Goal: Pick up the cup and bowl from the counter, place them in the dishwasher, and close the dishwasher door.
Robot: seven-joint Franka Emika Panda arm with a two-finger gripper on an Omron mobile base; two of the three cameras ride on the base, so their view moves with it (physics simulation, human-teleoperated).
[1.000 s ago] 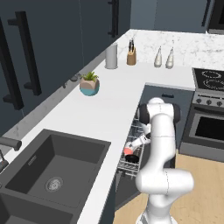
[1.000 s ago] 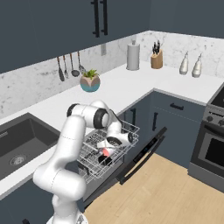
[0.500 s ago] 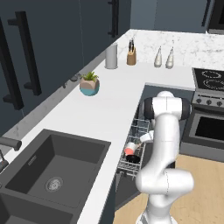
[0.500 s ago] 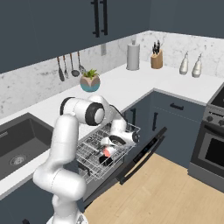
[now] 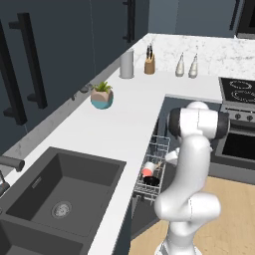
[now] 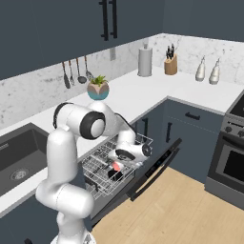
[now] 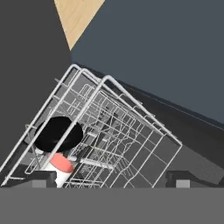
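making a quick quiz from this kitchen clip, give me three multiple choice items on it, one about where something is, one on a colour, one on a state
1. Where is the bowl?
A. on the counter beside the plant pot
B. in the dishwasher's wire rack, next to the cup
C. in the sink

2. What colour is the bowl?
A. black
B. teal
C. white

3. How does the dishwasher door stand?
A. shut flush with the cabinets
B. taken off
C. open, dropped down in front of the pulled-out rack

Answers:
1 B, the hand view shows bowl and cup side by side inside the rack.
2 A, it reads as a solid black disc through the wires.
3 C, the right base view shows the dark panel hanging low and the rack drawn out over it, below the open gripper.
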